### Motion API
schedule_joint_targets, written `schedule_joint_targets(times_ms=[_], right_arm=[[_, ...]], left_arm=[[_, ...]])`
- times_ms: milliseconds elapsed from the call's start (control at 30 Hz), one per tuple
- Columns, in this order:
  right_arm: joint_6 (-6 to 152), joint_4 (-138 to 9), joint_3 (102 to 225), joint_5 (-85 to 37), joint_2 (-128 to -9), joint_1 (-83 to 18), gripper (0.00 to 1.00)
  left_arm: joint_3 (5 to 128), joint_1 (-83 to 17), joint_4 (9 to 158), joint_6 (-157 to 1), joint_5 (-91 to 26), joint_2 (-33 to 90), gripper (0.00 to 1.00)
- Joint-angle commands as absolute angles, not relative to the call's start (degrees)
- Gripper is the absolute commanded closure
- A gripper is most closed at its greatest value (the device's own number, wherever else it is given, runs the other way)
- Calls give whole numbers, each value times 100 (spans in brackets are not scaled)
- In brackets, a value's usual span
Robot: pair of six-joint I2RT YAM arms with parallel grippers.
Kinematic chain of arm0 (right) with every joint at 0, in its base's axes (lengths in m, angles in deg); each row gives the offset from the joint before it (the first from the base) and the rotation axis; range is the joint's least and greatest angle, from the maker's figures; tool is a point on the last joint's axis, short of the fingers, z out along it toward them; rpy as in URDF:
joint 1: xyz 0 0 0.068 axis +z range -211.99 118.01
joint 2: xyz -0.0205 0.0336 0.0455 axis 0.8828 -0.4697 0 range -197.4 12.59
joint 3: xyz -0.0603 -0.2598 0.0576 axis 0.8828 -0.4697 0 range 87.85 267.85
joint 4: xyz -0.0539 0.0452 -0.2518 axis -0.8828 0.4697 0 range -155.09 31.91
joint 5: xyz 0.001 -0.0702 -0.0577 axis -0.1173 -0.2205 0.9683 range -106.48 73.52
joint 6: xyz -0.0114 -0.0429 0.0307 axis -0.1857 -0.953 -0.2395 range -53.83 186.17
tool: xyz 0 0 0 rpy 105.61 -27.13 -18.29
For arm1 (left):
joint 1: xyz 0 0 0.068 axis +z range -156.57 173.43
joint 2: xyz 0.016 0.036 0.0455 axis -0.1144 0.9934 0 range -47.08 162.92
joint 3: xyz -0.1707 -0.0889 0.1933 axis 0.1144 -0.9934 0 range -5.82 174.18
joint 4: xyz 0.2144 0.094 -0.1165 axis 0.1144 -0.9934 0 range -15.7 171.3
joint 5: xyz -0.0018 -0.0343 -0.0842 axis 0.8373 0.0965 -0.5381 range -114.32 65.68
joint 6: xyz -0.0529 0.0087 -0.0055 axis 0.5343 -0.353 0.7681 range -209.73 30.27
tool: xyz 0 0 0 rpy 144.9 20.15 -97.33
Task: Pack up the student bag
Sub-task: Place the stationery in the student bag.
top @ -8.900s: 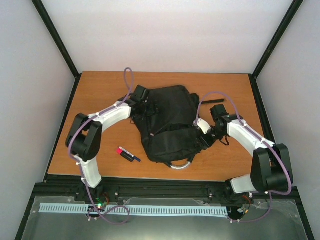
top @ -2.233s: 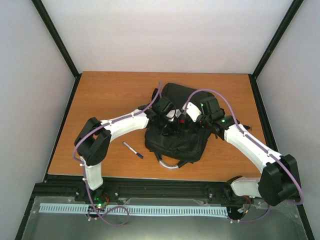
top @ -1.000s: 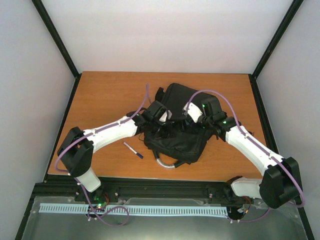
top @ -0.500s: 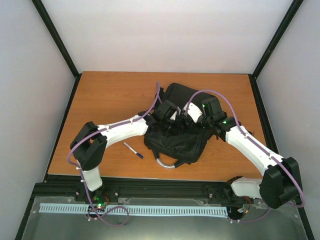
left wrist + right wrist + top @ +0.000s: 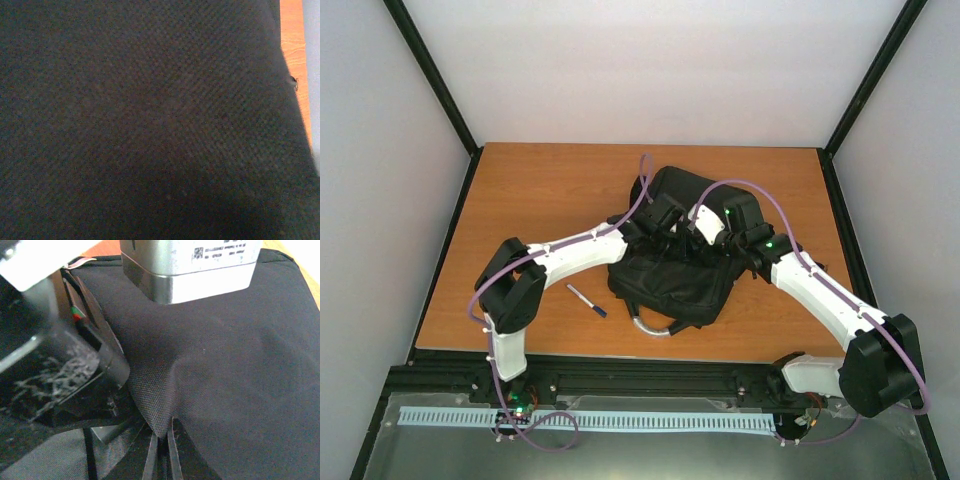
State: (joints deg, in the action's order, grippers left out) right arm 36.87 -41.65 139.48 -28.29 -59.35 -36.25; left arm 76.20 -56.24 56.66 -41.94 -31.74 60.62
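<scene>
The student bag (image 5: 672, 270), a big black fabric backpack with a grey loop handle (image 5: 654, 328), lies in the middle of the table. My right gripper (image 5: 161, 437) is shut on a pinched-up fold of its fabric (image 5: 155, 395), and from above it (image 5: 697, 238) sits over the bag's middle. My left gripper (image 5: 665, 225) rests on the bag right beside it, its jaws hidden from above. The left wrist view is filled by the bag's black weave (image 5: 150, 120) and shows no fingers. That arm's wrist housing (image 5: 190, 265) looms in the right wrist view.
A white pen with a blue cap (image 5: 586, 300) lies on the wooden table (image 5: 520, 200) left of the bag, under the left forearm. A strip of the table (image 5: 292, 30) shows beside the fabric. Black frame posts stand at the table's corners.
The left arm has swung right over the bag, ending beside the right gripper, and its jaws closed. The right gripper has risen and closed, and the bag has shifted.
</scene>
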Motion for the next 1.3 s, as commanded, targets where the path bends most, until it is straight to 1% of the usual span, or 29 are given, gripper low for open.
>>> schedule_joint_targets(times_ms=[0,133,233,333,567,767,1033,1167,1267], right_arm=[[3673,-4541,13969,-3126,-5846,-3588,97],[3674,-4541,13970,-3133,-5851,-3589,97],[3674,-4541,13970,-3134,-5857,-3597,97],[3679,-4541,13980,-3125,-5851,-3593,97],[3683,-4538,13965,-3125,-5833,-3593,97],[3671,-4556,13955,-3133,-5855,-3593,97],[3670,-4557,13952,-3116,-5784,-3598,97],[3676,-4550,13942,-3132,-5781,-3606,97],[3689,-4549,13944,-3144,-5798,-3606,97]], left_arm=[[7645,-5657,5840,-4420,-3179,5740,99],[7267,-5684,5987,-4497,-3392,5249,99],[7190,-5684,5921,-4600,-3757,5069,99],[7143,-5746,5917,-4572,-4012,5123,99],[7232,-6108,5735,-4544,-3786,5542,99],[7030,-6133,5606,-4486,-3206,5614,99],[7562,-6118,5458,-4524,-2471,6085,99],[7738,-6041,5210,-4331,-1557,6266,99],[7409,-5993,5532,-4043,-934,6006,99]])
